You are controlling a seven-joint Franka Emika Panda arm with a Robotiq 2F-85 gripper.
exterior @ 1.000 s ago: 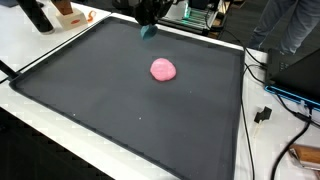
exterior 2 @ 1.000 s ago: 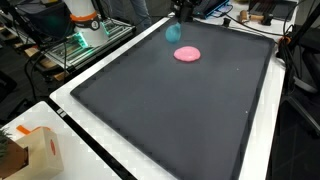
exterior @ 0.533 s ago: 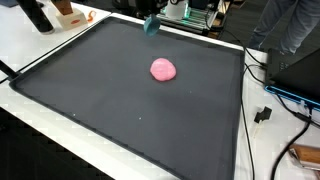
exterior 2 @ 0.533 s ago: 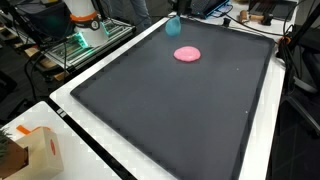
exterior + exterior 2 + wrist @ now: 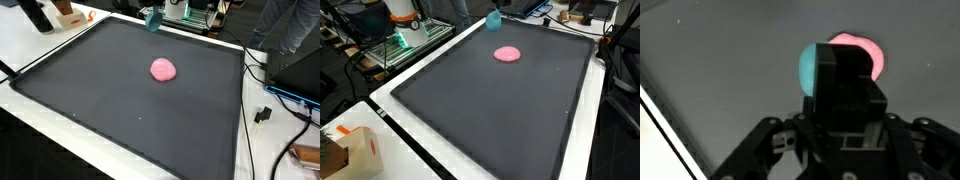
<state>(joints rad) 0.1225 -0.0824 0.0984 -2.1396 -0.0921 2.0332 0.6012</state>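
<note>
Fig.: end effector w/ teal object over black mat.

Clenched on teal object, seen in wrist view as a rounded shape attached to a dark block held between the fingers. In both ext. views, located at far edge of mat, teal object apparently lifted clear of the surface, w/ gripper body mostly cut off by the frame top. Pink blob flat on mat, approx. mid-far area, apart from teal object; in wrist view pink blob partly hidden behind the held dark block. Mat spread over white desk, bordered by it on all visible sides.
</note>
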